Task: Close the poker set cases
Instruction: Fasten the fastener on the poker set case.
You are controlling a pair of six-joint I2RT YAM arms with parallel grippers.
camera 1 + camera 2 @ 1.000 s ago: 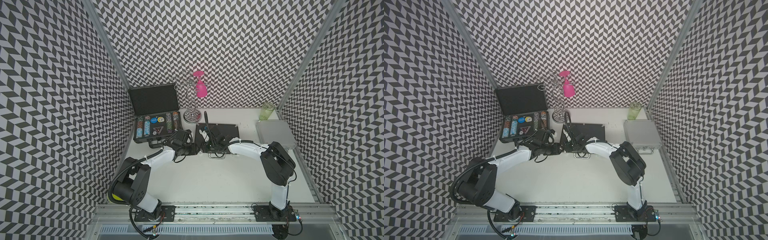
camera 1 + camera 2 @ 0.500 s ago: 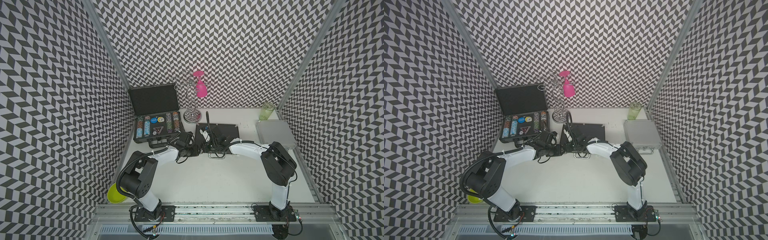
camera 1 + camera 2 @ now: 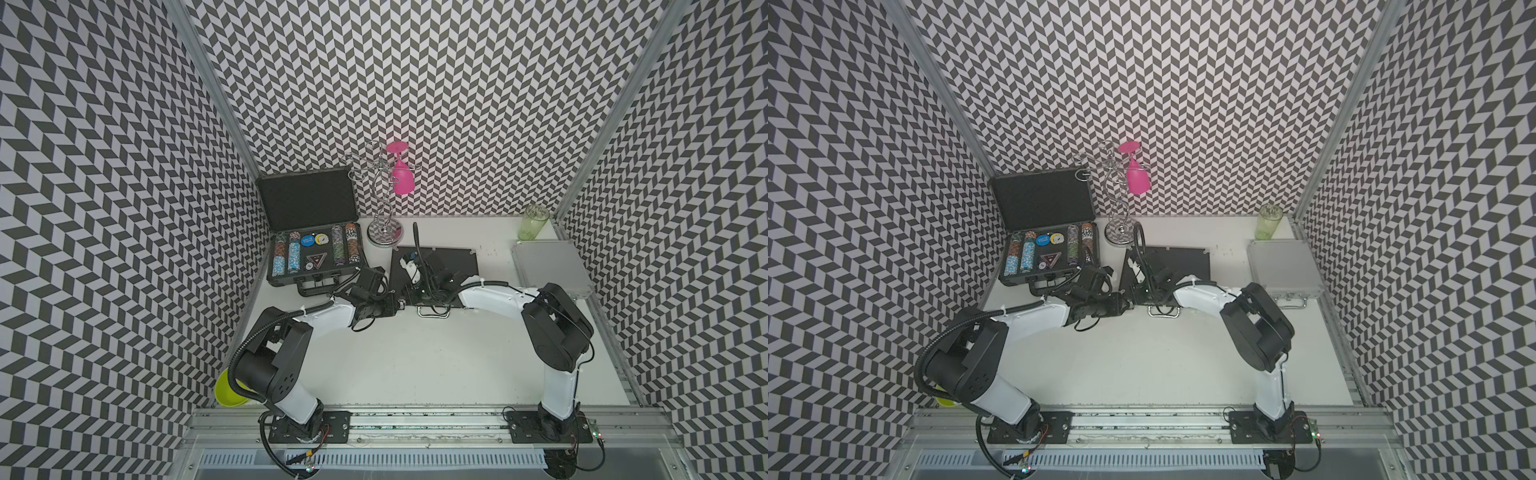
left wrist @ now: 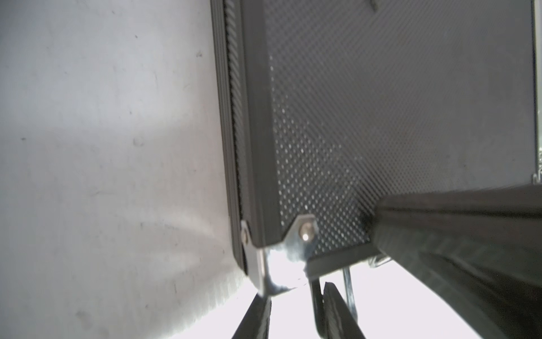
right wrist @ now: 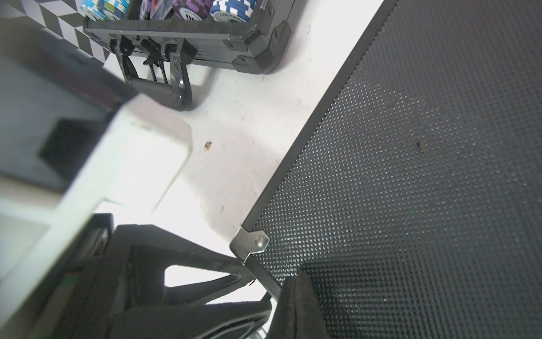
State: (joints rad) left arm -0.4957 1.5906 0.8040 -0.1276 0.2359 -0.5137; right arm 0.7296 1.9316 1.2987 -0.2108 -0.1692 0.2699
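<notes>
The right gripper [image 5: 296, 283] has its fingers pressed together, and the tips rest on the dotted lid of the flat black case [image 3: 455, 259], close to its front metal corner [image 5: 253, 242] on the left side. The left gripper [image 4: 296, 293] is at this same corner from outside. Its two fingers [image 4: 254, 317] stand a little apart, with the tips at the corner plate; whether they touch it I cannot tell. This case lies with the lid down in the middle of the table [image 3: 415, 365], and its silver handle [image 3: 432, 314] is toward the robot. To its left, near the wall, the big dark-grey case [image 3: 309, 205] is open, with the lid upright, rows of chips [image 3: 293, 257] inside and the black handle [image 5: 158, 88] in front. On the right side the small silver case [image 3: 548, 266] lies shut. A green cup [image 3: 534, 220] stands just behind it.
</notes>
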